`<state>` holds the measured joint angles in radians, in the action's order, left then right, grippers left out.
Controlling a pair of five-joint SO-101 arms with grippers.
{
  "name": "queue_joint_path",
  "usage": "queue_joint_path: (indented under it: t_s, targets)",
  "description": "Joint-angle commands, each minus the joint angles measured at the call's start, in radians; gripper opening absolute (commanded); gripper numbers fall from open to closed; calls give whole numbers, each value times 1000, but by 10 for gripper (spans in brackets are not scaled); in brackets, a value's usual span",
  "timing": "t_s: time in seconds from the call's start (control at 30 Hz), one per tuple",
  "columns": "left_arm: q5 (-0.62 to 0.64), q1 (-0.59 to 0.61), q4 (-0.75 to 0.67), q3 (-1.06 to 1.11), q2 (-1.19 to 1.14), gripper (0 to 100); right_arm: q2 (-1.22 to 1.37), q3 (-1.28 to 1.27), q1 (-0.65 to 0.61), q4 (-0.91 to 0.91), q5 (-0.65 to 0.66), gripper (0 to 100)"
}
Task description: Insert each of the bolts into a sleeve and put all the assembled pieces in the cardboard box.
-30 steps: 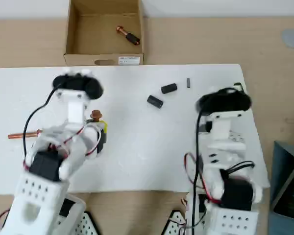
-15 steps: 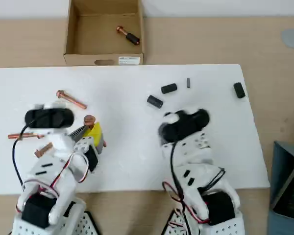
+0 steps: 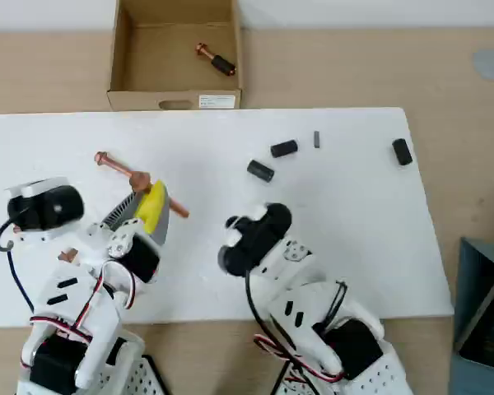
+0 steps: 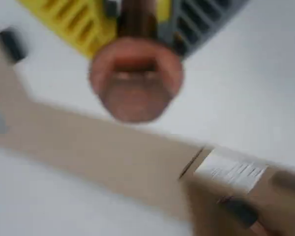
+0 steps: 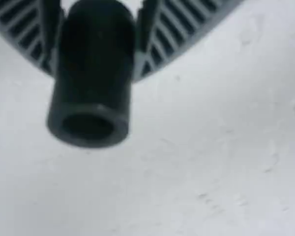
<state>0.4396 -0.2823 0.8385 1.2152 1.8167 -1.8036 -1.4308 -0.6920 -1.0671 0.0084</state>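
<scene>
My left gripper is shut on a copper bolt above the left part of the white mat. In the left wrist view the bolt's round head sticks out between the yellow and grey fingers of the gripper. My right arm hangs over the mat's middle front. Its gripper is shut on a black sleeve held just above the mat, open end outward. Three loose sleeves lie farther back. The cardboard box holds one assembled piece.
A second bolt lies on the mat just behind the left gripper. Another copper piece peeks out under the left arm. A small dark pin lies by the sleeves. A grey bin stands off the mat at the right.
The left arm has drawn back to the left and tilted the held bolt, uncovering the second bolt. The right arm swung left toward the mat's front middle, uncovering the sleeve at the right.
</scene>
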Motion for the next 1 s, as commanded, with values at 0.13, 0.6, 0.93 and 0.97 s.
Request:
queue_joint_path:
  t_s: [0.13, 0.6, 0.93, 0.97]
  targets:
    - [51, -101, -60, -63, 7, 2, -127, -4, -64, 60, 9, 9]
    - [49, -196, 11, -37, 5, 2, -127, 4, -64, 83, 61, 9]
    - [51, -196, 9, 37, 7, 2, -128, 5, -64, 83, 64, 9]
    - [51, -196, 6, 44, 7, 2, -128, 8, -64, 83, 64, 9]
